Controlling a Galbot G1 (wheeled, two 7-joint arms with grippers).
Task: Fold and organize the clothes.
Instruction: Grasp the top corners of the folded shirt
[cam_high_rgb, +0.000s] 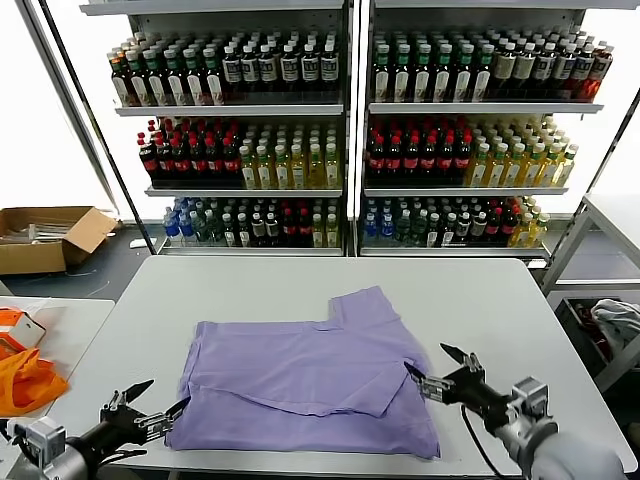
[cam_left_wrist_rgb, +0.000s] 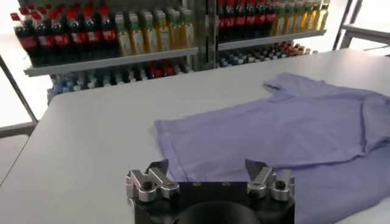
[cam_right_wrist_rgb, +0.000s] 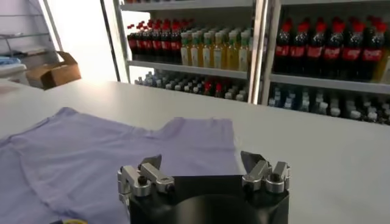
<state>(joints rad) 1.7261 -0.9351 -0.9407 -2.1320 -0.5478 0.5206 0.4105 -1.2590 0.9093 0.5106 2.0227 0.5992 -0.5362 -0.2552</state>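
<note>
Here the lavender T-shirt (cam_high_rgb: 310, 385) is spread, partly folded, on the near half of the table (cam_high_rgb: 480, 300), its long axis running left to right across the front. It is flanked by both tools: the left tool (cam_high_rgb: 135, 410) is held just off the shirt's near-left corner, and the right tool (cam_high_rgb: 440, 372) just off the right edge, each pointed inward at the fabric. Both tools are seen spread apart, with nothing gripped. Neither arm is clearly nearer. A paired pinch of the shirt appears to be called for next, judging by this symmetry.
</note>
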